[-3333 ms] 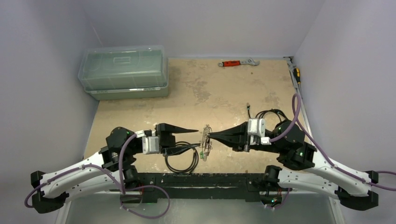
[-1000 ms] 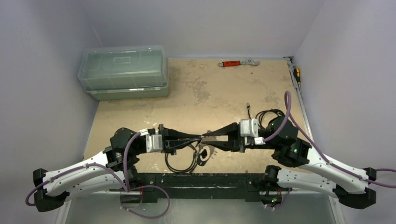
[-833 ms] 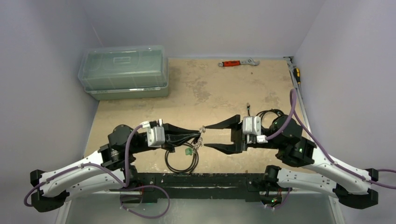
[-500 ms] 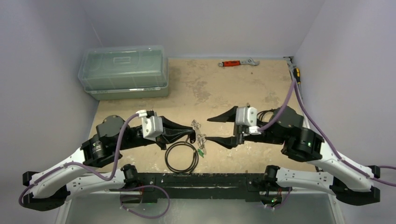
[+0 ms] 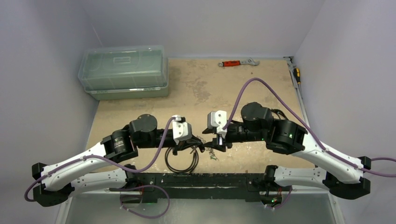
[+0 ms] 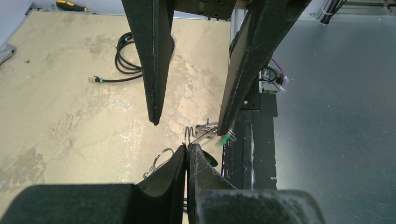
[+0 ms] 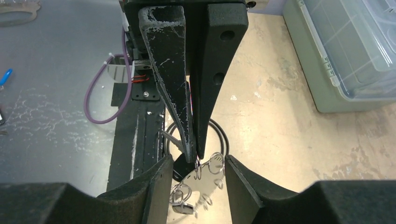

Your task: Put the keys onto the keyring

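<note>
My left gripper (image 6: 187, 146) is shut on the thin silvery wire of the keyring (image 6: 189, 133), which sticks out just past its tips. The keys (image 7: 183, 196) hang in a bunch below it, a dark-headed one (image 7: 180, 169) and small rings (image 7: 216, 163) among them. A bright green piece (image 6: 227, 140) shows beside the bunch. My right gripper (image 7: 197, 161) is open, with one finger on either side of the rings and of the left gripper's tips (image 7: 194, 155). From above, both grippers (image 5: 201, 148) (image 5: 217, 142) meet over the bunch (image 5: 211, 152) near the table's front edge.
A black cable coil (image 5: 181, 161) lies just under the left gripper. Another dark cable (image 6: 125, 56) sits on the right side. A lidded clear box (image 5: 123, 72) stands at the back left, with a red-handled wrench (image 5: 238, 62) and a screwdriver (image 5: 296, 73) at the back right. A black rail (image 5: 196, 179) runs along the front.
The right gripper has opened from nearly shut. Both wrists have come down and turned, still pointing mostly level, tip to tip. The left has shut.
</note>
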Motion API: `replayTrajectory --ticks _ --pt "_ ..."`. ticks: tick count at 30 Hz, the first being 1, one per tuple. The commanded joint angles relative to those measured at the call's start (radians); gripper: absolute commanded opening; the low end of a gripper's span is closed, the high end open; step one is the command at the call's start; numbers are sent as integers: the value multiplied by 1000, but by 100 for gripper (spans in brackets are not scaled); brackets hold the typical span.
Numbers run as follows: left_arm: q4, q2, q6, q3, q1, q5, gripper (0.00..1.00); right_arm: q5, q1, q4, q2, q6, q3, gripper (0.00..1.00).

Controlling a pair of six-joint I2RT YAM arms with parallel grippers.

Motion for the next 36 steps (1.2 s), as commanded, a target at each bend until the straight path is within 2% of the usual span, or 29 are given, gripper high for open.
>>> replayTrajectory --ticks 1,13,23,36 --pt "56 -7 15 10 1 35 0 -15 4 -27 -15 -2 20 47" --pt "67 -7 14 -1 1 59 0 12 4 -33 9 -12 -15 38" --pt "84 -23 11 -22 1 57 0 38 4 -21 7 -9 -39 37" --pt "80 -9 12 -13 1 87 0 46 4 4 23 -18 -51 13"
